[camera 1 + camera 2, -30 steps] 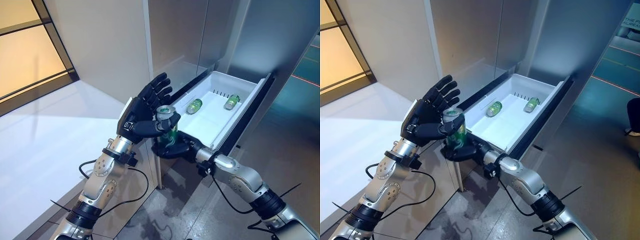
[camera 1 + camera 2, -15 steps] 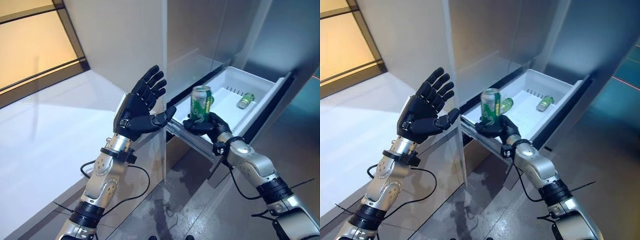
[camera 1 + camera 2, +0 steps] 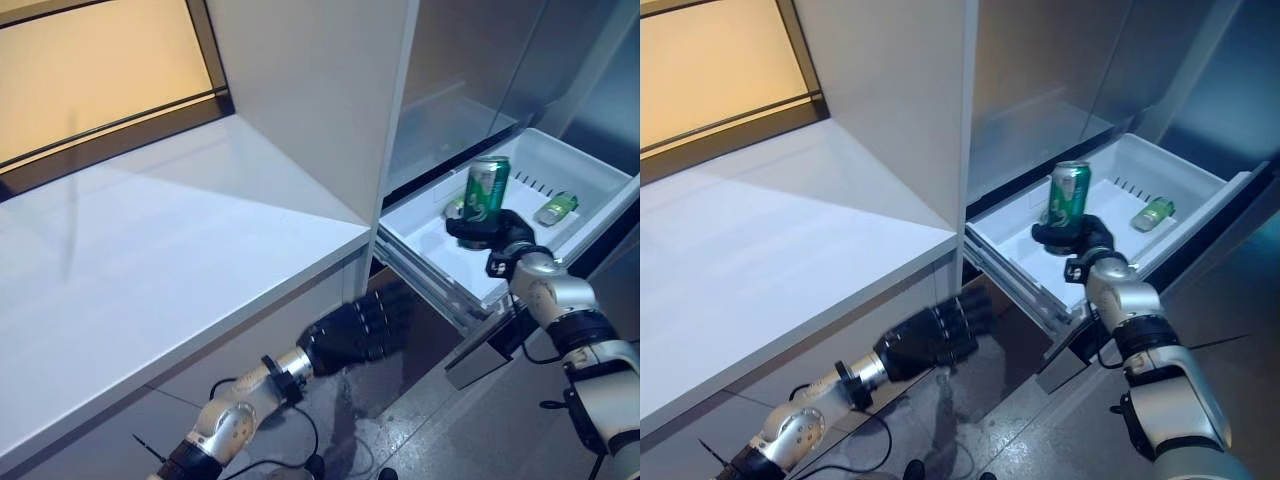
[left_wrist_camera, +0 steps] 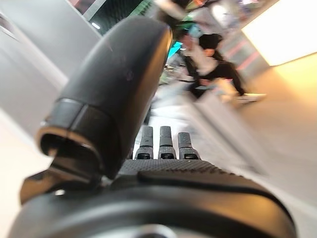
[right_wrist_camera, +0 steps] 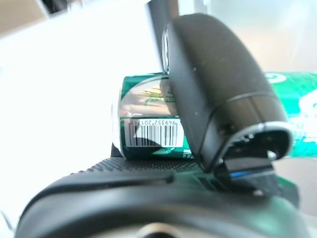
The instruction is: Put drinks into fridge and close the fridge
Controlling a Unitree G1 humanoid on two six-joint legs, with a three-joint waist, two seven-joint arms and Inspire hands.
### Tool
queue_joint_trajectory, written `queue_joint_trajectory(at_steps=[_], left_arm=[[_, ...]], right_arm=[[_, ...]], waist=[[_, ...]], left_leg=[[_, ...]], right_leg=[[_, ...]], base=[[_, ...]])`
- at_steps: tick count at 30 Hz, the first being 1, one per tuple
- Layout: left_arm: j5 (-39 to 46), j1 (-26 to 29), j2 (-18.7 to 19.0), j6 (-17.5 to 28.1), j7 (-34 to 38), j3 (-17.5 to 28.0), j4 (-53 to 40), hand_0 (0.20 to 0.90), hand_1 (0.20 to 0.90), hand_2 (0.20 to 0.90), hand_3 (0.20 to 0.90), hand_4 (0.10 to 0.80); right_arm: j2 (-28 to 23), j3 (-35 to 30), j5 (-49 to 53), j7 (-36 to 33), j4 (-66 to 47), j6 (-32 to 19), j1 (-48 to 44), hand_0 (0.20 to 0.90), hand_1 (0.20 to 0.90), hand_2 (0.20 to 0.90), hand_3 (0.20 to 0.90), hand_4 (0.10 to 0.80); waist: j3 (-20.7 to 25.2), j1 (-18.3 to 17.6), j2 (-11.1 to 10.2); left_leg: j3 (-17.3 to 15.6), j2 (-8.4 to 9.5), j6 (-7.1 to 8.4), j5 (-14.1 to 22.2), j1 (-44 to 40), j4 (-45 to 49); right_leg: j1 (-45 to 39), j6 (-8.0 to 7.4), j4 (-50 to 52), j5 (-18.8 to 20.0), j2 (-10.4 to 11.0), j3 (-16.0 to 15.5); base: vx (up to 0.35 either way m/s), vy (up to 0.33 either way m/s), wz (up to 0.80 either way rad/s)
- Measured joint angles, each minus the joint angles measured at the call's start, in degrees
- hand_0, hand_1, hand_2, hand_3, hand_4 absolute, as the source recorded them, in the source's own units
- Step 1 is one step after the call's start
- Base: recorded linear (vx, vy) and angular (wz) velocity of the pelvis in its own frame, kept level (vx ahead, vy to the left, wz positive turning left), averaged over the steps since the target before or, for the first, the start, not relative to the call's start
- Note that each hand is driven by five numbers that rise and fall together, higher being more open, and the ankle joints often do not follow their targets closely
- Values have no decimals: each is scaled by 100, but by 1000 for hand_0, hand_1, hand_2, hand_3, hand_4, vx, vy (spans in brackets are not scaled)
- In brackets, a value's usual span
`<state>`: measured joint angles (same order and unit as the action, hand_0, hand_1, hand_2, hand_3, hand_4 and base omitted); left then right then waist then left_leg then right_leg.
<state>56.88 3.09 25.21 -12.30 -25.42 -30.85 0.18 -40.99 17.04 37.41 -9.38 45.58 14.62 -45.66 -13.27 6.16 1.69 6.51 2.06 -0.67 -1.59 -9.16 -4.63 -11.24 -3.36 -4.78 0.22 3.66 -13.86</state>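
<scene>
My right hand (image 3: 482, 230) is shut on a green can (image 3: 487, 188) and holds it upright over the near part of the open white fridge drawer (image 3: 600, 172). In the right wrist view the thumb (image 5: 213, 94) lies across the can (image 5: 148, 130). Another green can (image 3: 556, 207) lies on its side at the back of the drawer, and one more (image 3: 453, 208) shows partly behind my right hand. My left hand (image 3: 355, 330) hangs low in front of the counter's lower panel, open and empty, its fingers (image 4: 161, 144) straight.
A white counter (image 3: 150, 270) runs along the left, with a tall white panel (image 3: 320, 90) at its end beside the fridge. The drawer sticks out over the grey floor (image 3: 470, 430). A blurred person (image 4: 213, 57) shows far off in the left wrist view.
The camera has shifted. My left hand has dropped from its raised place to below the counter edge. My right hand has carried the can further in over the drawer.
</scene>
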Motion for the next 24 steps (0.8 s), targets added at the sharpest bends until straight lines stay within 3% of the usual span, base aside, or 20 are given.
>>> queue_joint_trajectory(at_steps=[8, 14, 18, 23, 24], left_arm=[[-921, -119, 247, 37, -15, -294, 1067, 900, 900, 900, 900, 800], [-2121, 44, 221, 796, 581, -541, 2814, 900, 900, 900, 900, 800], [-2996, 229, 236, 1301, 975, -309, 3512, 900, 900, 900, 900, 800], [-3943, 570, 173, 1352, 1371, 372, 4397, 900, 900, 900, 900, 800], [-4127, 590, 168, 1355, 1468, 635, 4605, 900, 900, 900, 900, 800]], right_arm=[[-199, 2, -951, 340, 1219, -74, -662, 300, 300, 300, 200, 100], [-272, 20, -1704, 508, 1458, -73, -1014, 300, 300, 300, 200, 100], [-452, 113, -2067, 785, 1465, -4, -1214, 300, 300, 300, 200, 100], [-452, 114, -2236, 1052, 1399, 45, -1311, 300, 300, 300, 200, 100], [-452, 114, -2257, 1080, 1383, 54, -1331, 446, 446, 446, 370, 270]], waist=[[-251, 77, 103], [-859, 78, 46], [-1194, 187, -54], [-1350, 298, -130], [-1356, 316, -137]], left_leg=[[150, 46, 17, -15, 555, 288], [110, 42, 35, -10, 1144, 614], [69, 46, 44, -1, 1359, 791], [-37, 43, 46, 3, 1576, 965], [-38, 44, 47, 5, 1647, 1008]], right_leg=[[382, 29, 81, 20, 21, -160], [977, 62, 397, 33, 36, -115], [1202, 71, 590, 25, 53, -85], [1466, 104, 794, 22, 62, 20], [1555, 106, 867, 19, 70, 22]], base=[[-96, -21, 14], [-93, -48, -2], [-45, -49, -2], [-22, -17, -9], [0, 0, 0]])
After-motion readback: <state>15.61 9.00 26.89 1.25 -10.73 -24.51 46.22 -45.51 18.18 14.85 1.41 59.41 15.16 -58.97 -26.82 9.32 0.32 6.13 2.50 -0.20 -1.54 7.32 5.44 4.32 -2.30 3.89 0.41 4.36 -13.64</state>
